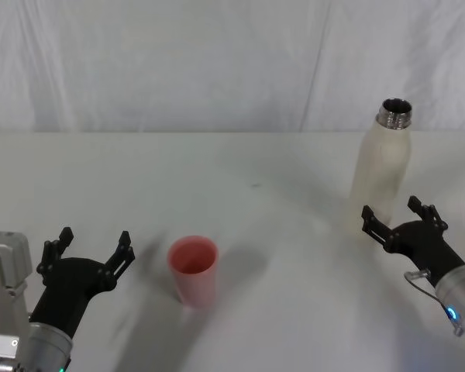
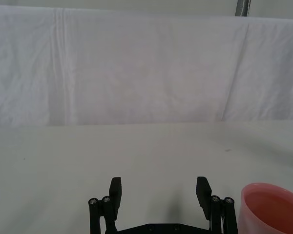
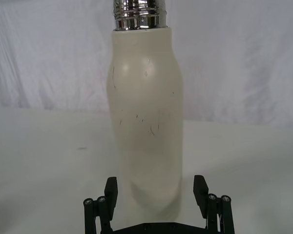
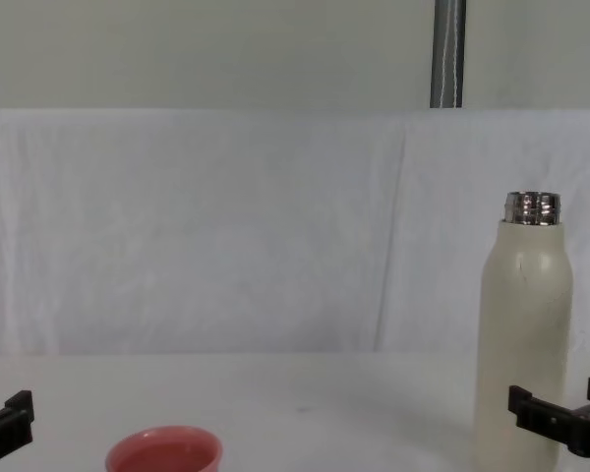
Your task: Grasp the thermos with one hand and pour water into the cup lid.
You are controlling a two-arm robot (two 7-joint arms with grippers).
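The cream-white thermos (image 1: 380, 169) stands upright and uncapped at the table's right, its steel neck open at the top; it is also in the right wrist view (image 3: 146, 117) and chest view (image 4: 526, 364). My right gripper (image 1: 397, 217) is open just in front of its base, fingers (image 3: 111, 191) spread either side of the bottle without touching. The pink cup lid (image 1: 192, 270) stands upright near the table's front centre, also seen low in the chest view (image 4: 164, 452). My left gripper (image 1: 91, 246) is open and empty, to the left of the cup lid (image 2: 272, 207).
A white cloth hangs as a backdrop behind the table. A grey metal pole (image 4: 448, 54) rises behind the backdrop. Bare table lies between the cup lid and the thermos.
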